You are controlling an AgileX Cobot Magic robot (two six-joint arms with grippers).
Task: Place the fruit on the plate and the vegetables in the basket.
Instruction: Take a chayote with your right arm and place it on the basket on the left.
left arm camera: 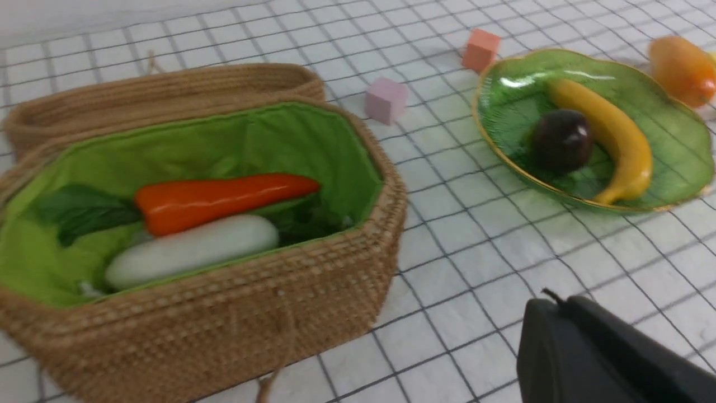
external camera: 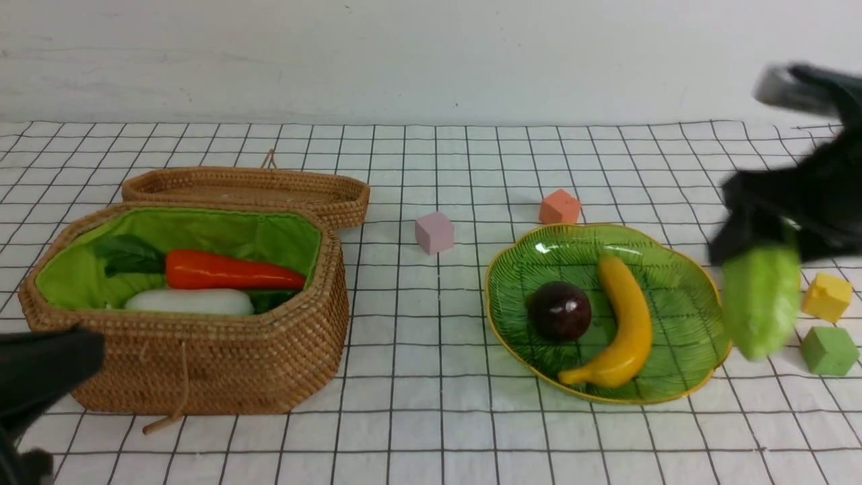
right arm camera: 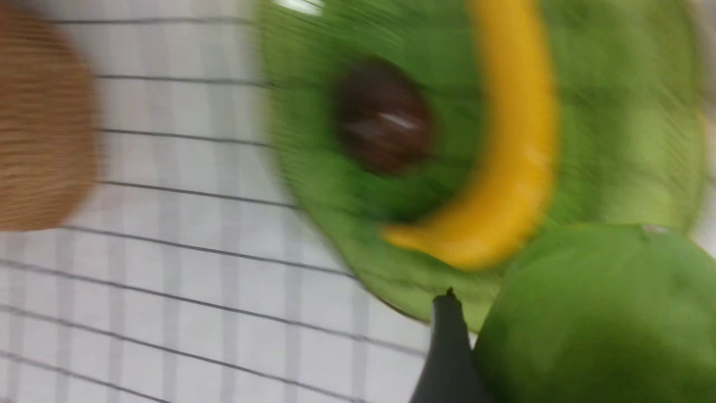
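Right tool grips our light green gourd, lifted off the counter just beyond the plate's far-right rim; we judge this the carry step. Next we must swing across to the basket, well off to its left, beside carrot and radish. Left tool idles shut, empty.

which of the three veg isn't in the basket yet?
The light green gourd: it hangs in the right gripper beside the plate. The carrot and white radish already lie in the basket.
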